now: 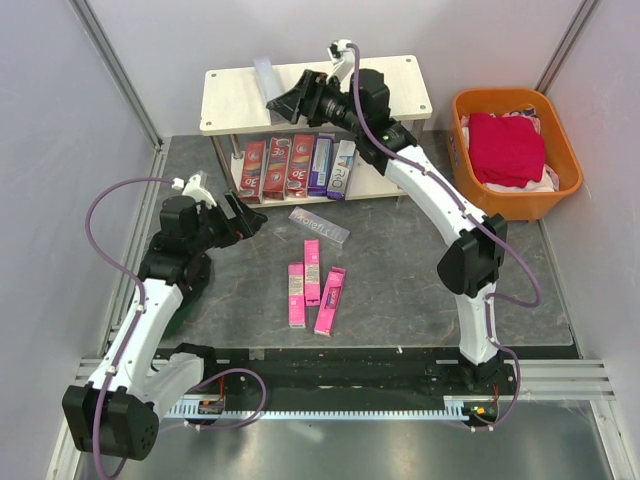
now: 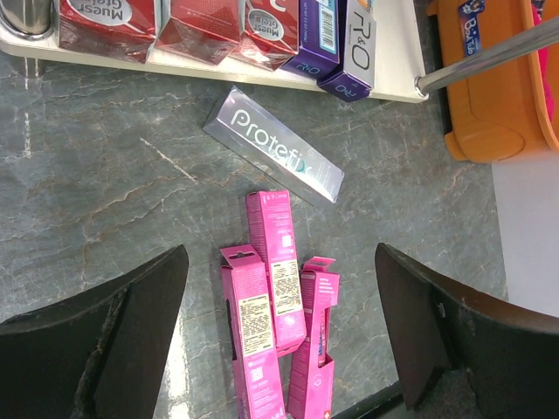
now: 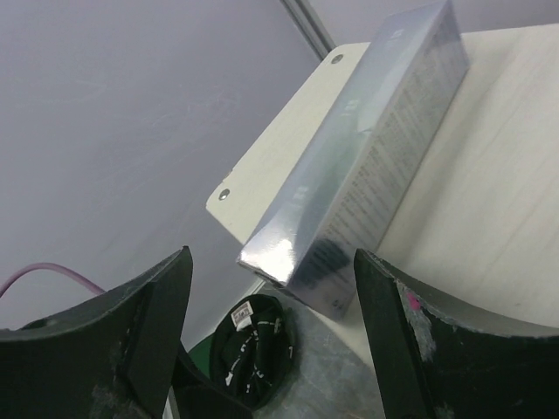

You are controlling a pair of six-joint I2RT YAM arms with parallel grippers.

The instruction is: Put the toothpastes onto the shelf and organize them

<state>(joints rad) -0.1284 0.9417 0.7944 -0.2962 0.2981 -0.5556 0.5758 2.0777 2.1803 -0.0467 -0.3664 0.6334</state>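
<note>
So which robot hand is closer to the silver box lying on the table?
Left. The left gripper is open well above the table, some way from that silver box. The right gripper is farther off, up over the shelf top, by a second silver box.

The two-tier shelf (image 1: 230,100) is pale cream with a faint wood grain. One glossy silver-grey carton (image 1: 268,72) lies on it; another silver-grey carton (image 2: 275,157) bears white "Protefix" lettering. Three red cartons (image 1: 275,168) carry silver-white print, beside a purple carton (image 1: 321,165) and a white carton (image 1: 342,170) with dark letters. Three bright pink cartons (image 2: 278,271) show white label panels. The dark grey tabletop (image 2: 105,175) is veined like marble. An orange plastic basket (image 1: 560,180) holds red cloth (image 1: 508,148).
</note>
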